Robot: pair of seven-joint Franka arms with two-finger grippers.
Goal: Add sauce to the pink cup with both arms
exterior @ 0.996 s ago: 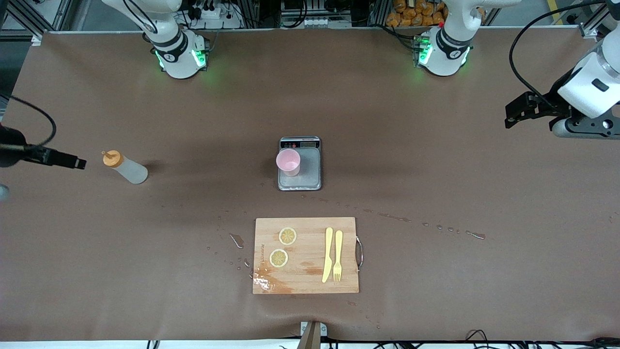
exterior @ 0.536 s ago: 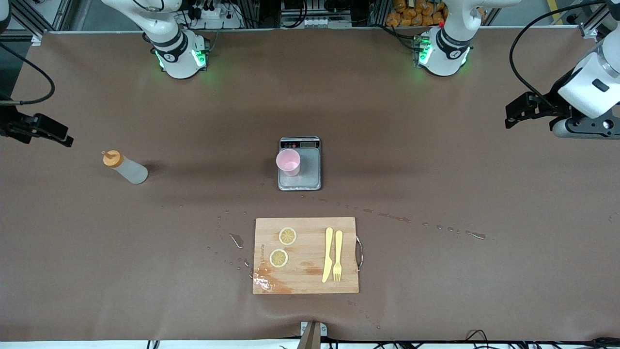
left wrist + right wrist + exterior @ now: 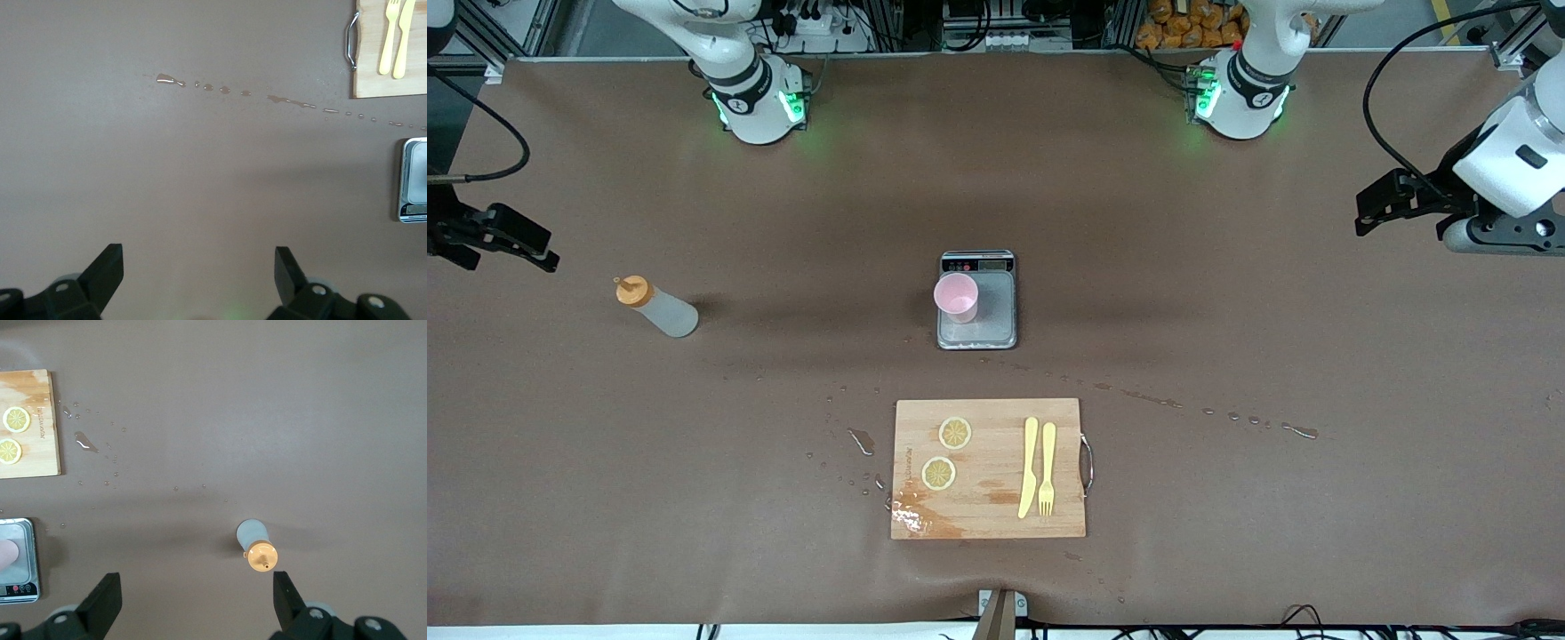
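Observation:
The sauce bottle, whitish with an orange cap, stands on the table toward the right arm's end. In the right wrist view it shows from above, cap up. The pink cup stands on the grey scale at the table's middle. My right gripper is open and empty over the table's edge at the right arm's end, apart from the bottle; in its own view the bottle lies off to one side of the fingers. My left gripper is open and empty over bare table at the left arm's end and waits.
A wooden cutting board with two lemon slices, a yellow knife and a fork lies nearer the front camera than the scale. Liquid drops trail across the table between scale and board. The scale's edge also shows in the left wrist view.
My right gripper has risen a little and turned, high above the table. The bottle, the cup and the left arm have not moved.

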